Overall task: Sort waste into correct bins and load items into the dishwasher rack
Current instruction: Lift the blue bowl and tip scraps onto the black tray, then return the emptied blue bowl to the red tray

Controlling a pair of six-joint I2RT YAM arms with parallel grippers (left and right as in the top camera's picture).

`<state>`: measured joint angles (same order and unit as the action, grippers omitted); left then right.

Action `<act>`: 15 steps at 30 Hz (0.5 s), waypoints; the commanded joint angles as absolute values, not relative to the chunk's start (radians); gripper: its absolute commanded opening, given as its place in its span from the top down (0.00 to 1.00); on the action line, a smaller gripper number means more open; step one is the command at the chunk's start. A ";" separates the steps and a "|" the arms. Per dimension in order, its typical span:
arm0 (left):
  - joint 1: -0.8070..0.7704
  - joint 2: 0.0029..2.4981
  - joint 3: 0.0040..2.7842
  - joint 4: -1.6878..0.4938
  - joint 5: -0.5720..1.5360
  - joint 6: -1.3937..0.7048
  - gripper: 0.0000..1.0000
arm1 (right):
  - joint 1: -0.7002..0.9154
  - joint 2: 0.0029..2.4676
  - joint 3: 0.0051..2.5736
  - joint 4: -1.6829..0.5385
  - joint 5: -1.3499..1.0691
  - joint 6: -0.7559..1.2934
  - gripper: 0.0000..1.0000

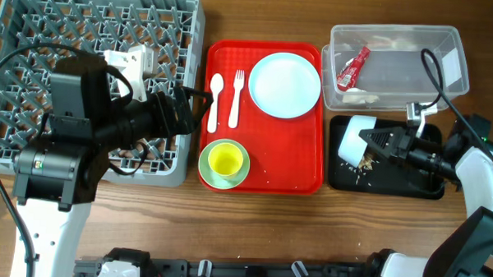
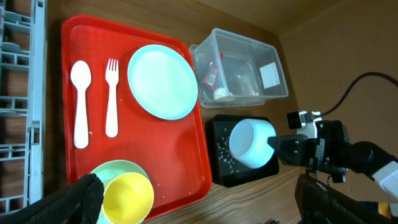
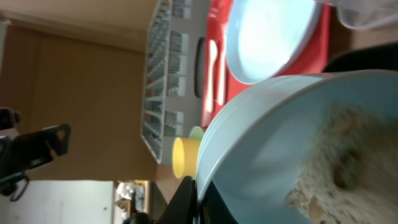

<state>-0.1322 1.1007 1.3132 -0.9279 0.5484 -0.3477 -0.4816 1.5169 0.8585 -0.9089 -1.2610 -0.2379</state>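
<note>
over black tray (image 1: 397, 180), right hand (image 1: 375, 141) grips bowl (image 1: 351, 135)

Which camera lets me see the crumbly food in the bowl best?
The right wrist view: the crumbly food sits close up inside the bowl. Overhead shows only a few crumbs beside the tipped bowl on the black tray. The left wrist view shows the bowl and tiny specks, nothing clear.

The wooden table (image 1: 259, 238) carries the rack (image 1: 36, 32) beside the left gripper (image 1: 202, 100), the red tray (image 1: 287, 156) ahead of it, the black tray (image 1: 409, 181) under the right gripper (image 1: 368, 143), and the clear tub (image 1: 398, 30) beside that.
</note>
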 commanded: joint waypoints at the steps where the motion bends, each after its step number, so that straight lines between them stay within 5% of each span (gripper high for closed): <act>1: -0.136 1.100 1.335 -0.926 0.564 -0.356 0.00 | -0.486 1.522 0.857 -0.887 -1.329 -0.182 0.96; 5: -0.136 1.100 1.335 -0.926 0.564 -0.356 0.00 | -0.486 1.522 0.857 -0.857 -1.209 -0.104 0.96; 8: -0.136 1.100 1.335 -0.926 0.564 -0.356 0.00 | -0.487 1.522 0.857 -0.894 -1.306 -0.270 0.96; 9: -0.136 1.100 1.335 -0.926 0.564 -0.356 0.00 | -0.488 1.526 0.857 -0.836 -1.184 -0.099 0.95; 12: -0.136 1.100 1.335 -0.926 0.564 -0.356 0.00 | -0.488 1.520 0.857 -0.884 -1.377 -0.261 0.96; 15: -0.136 1.100 1.335 -0.926 0.564 -0.356 0.00 | -0.487 1.518 0.857 -0.848 -1.427 -0.171 0.96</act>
<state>-0.1318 1.1007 1.3132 -0.9279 0.5484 -0.3473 -0.4866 1.5196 0.8558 -0.8394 -1.2789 -0.1680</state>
